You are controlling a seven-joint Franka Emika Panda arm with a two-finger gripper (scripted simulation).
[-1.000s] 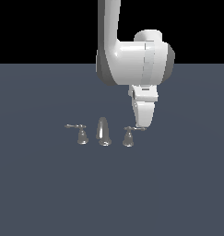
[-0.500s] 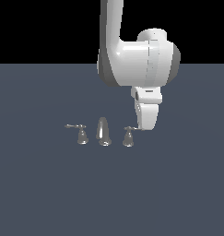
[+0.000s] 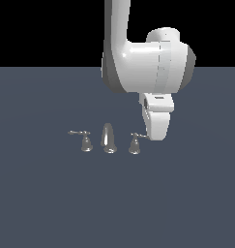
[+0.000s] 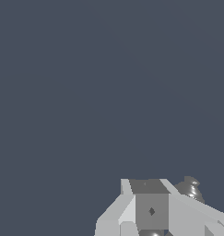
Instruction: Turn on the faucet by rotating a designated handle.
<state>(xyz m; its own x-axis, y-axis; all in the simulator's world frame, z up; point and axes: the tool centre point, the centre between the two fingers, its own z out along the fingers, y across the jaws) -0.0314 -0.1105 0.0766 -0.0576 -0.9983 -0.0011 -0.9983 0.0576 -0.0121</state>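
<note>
The faucet is a small chrome set on the dark floor. It has an arched spout (image 3: 108, 138), a twin handle (image 3: 84, 141) with its lever pointing to the exterior view's left, and the handle (image 3: 135, 144) whose thin lever sticks out to the exterior view's right. My gripper (image 3: 154, 136) hangs from the white arm right at the tip of that lever, low over the floor. In the wrist view the fingers (image 4: 151, 209) sit together, shut with nothing between them. A chrome handle base (image 4: 191, 189) shows just beside them.
The white arm and its bulky wrist (image 3: 153, 68) rise above and behind the faucet. The flat dark grey floor (image 3: 51, 203) stretches all around.
The hand has shifted slightly toward the exterior view's right and a little lower, staying by the lever's tip. The faucet pieces look unchanged.
</note>
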